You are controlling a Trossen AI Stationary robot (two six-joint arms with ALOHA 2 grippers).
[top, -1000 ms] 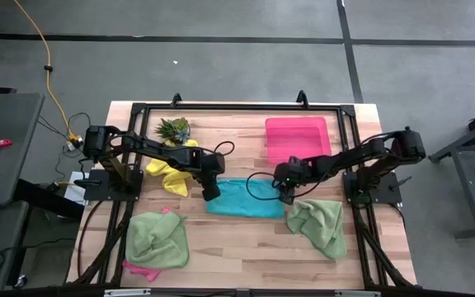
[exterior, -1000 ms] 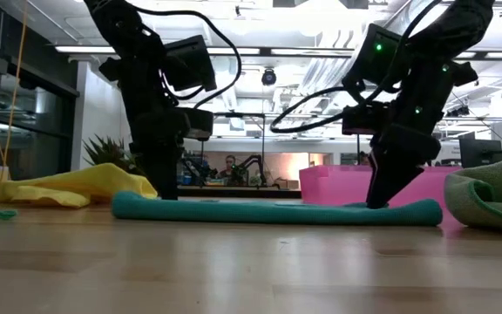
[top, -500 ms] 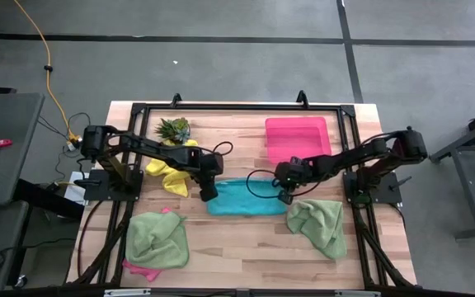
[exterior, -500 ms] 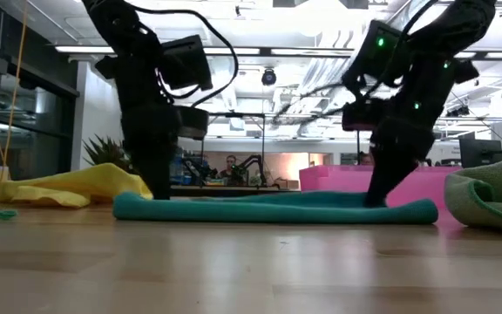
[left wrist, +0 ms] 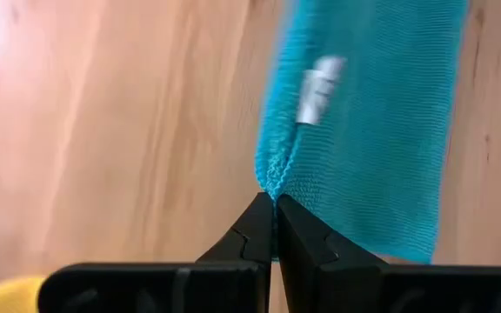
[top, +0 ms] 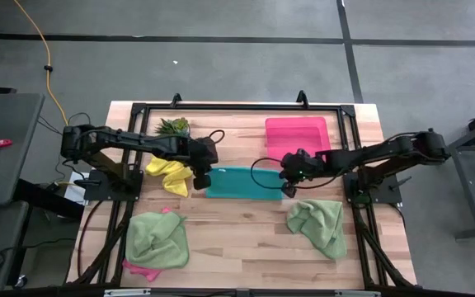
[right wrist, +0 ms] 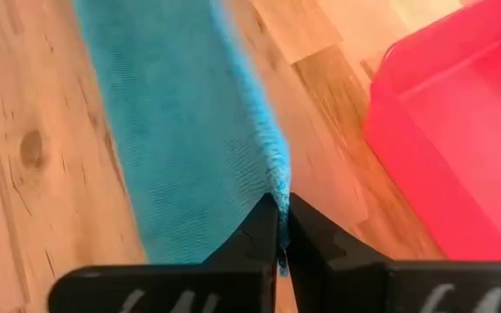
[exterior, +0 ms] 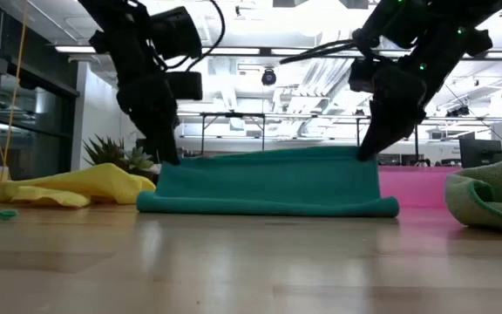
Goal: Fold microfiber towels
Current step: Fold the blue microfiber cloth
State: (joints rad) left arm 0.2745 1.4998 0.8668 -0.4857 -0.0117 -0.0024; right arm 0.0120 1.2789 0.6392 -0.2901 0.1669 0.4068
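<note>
Cloth that lay flat along the boards a second ago now stands as a raised sheet: the teal towel (exterior: 268, 181) has been lifted by two corners, its lower fold resting on the table (top: 246, 239) at mid-table, so the fold-over looks under way, with the carry across and the laying down yet to do; the left gripper (left wrist: 274, 211) is pinched tight on the towel's left corner, its arm reaching in from the left; the right gripper (right wrist: 281, 209) is clamped on the right corner, arm stretched from the right; farther off, just beyond the right gripper, sits the pink tray (top: 297, 134).
</note>
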